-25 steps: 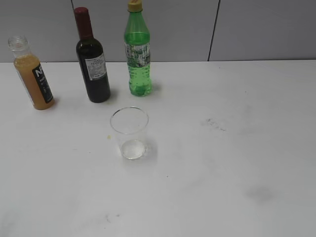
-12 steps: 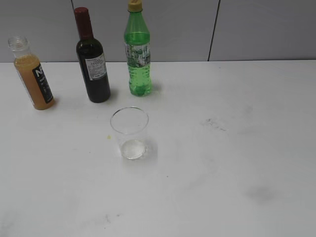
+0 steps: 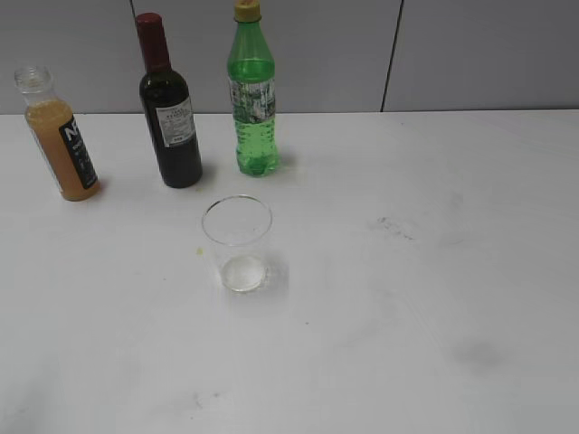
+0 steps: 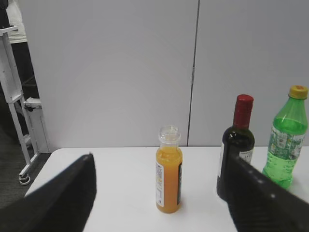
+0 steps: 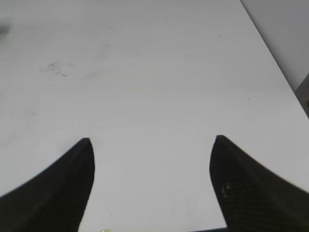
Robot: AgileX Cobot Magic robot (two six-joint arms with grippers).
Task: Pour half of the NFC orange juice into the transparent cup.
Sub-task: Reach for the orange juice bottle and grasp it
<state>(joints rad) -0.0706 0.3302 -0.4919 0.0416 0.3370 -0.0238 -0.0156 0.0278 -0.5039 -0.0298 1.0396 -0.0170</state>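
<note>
The NFC orange juice (image 3: 61,145) is a small capless bottle of cloudy orange liquid with a black label, standing at the far left of the table. It also shows upright in the left wrist view (image 4: 169,174), straight ahead of my open left gripper (image 4: 159,162) and some way off. The transparent cup (image 3: 237,242) stands upright in front of the bottles and looks nearly empty. My right gripper (image 5: 152,145) is open over bare table. Neither gripper shows in the exterior view.
A dark wine bottle with a red top (image 3: 168,113) and a green plastic bottle with a yellow cap (image 3: 252,95) stand at the back, right of the juice; both show in the left wrist view (image 4: 236,145) (image 4: 286,140). A grey panel wall rises behind the white table (image 3: 407,298).
</note>
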